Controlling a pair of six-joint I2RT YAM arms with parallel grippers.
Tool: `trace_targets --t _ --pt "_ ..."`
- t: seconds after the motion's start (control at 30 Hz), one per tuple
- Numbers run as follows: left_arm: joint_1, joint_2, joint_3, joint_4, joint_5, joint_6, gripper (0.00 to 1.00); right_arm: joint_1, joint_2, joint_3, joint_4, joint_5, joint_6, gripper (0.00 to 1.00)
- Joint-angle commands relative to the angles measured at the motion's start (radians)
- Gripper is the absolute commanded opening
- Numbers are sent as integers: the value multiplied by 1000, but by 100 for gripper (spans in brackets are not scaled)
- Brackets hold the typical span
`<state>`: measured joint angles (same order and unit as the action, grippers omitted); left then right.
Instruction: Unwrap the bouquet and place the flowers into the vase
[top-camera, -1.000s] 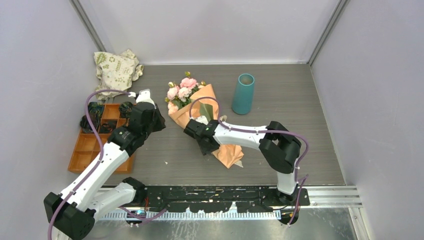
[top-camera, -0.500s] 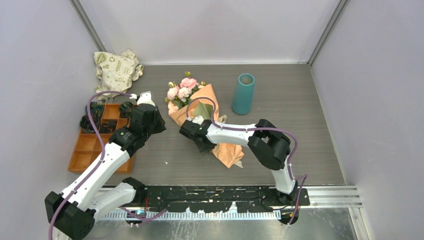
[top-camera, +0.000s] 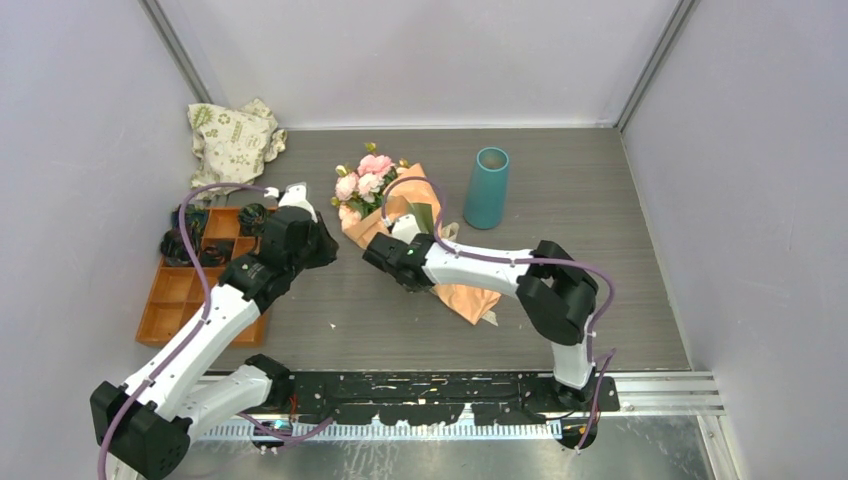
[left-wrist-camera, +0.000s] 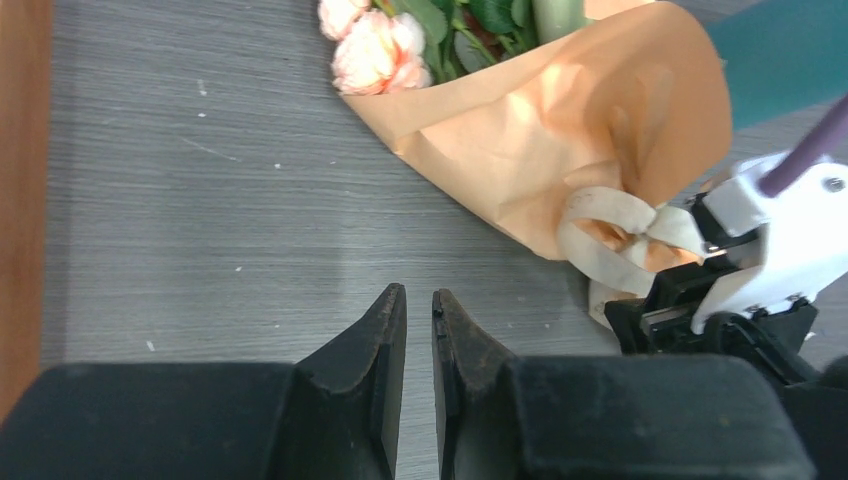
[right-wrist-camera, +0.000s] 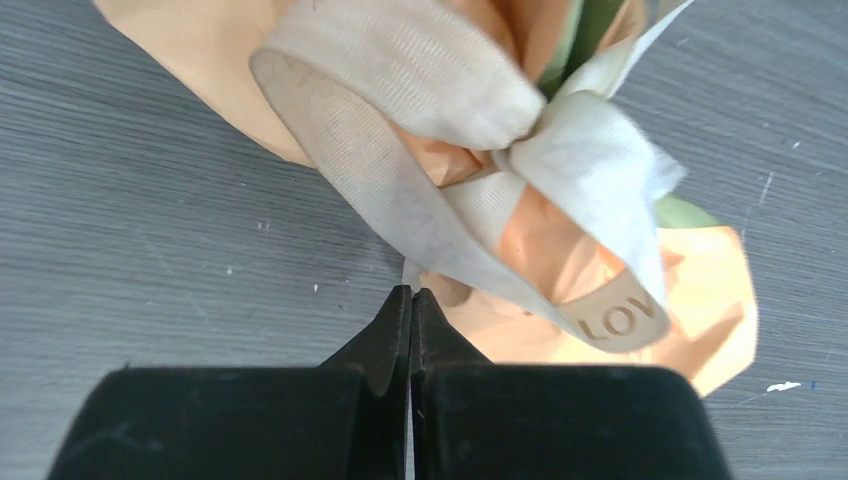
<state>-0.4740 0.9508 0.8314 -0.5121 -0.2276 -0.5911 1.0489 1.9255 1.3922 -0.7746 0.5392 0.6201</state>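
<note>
Right fingers (right-wrist-camera: 392, 335) pressed together at ribbon (right-wrist-camera: 400, 80) (grip unclear); bouquet (top-camera: 468, 298) middle behind arm (top-camera: 470, 268).

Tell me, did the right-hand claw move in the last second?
Yes. Seen from above, the right gripper moved toward the flowers, away from the robot, coming closer to level with the vase, which stayed put.

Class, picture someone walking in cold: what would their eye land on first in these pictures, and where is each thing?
The orange paper cone bouquet with pink blooms lies in the middle of the grey table, the brightest thing there. The right gripper is shut at its beige ribbon bow, and a tall teal-blue matte vase stands upright just to its right.
</note>
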Motion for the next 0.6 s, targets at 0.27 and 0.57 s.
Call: trace_targets --t 0.27,0.57 --pt "-20 91 -60 277 213 -76 18 2 -149 90 -35 -69 -46 4" --pt "-21 81 -46 224 109 -46 17 0 -132 -24 38 -156 -13 39"
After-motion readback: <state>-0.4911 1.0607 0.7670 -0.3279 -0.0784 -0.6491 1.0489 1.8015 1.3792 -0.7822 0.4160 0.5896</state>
